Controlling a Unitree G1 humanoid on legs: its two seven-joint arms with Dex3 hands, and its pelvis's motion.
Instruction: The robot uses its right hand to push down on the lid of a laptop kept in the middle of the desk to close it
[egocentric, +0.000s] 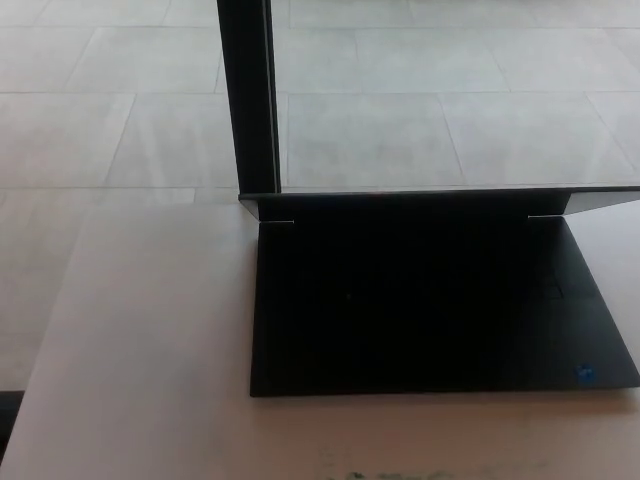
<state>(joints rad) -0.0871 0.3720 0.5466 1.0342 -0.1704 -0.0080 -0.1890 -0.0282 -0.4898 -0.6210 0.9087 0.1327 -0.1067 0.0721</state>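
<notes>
- Black laptop (440, 300), open, on pale desk (140, 340).
- Base flat on desk, very dark; keys barely readable.
- Small blue sticker (587, 376) at near right corner of base.
- Lid (430, 95) raised, seen nearly edge-on from above; separate dark post beyond it at left, thin dark bar along hinge line.
- Pale grey tile pattern beyond lid is floor; screen not readable at this angle.
- Two light notches at hinge ends, left and right.
- Sits right of picture centre; right edge of lid cut off by frame border.
- Front edge of base near and roughly parallel to near desk edge, bare desk strip in front.
- Wide bare desk to left of base.
- Tiled floor (90, 110) beyond desk, light grey, visible top and left.
- Dark object (8, 420) at bottom left corner, off desk; unidentifiable.
- No robot hand in shot, left or right; finger state cannot tell, so no relation between laptop and hand to give.
- Nothing touching lid or base.
</notes>
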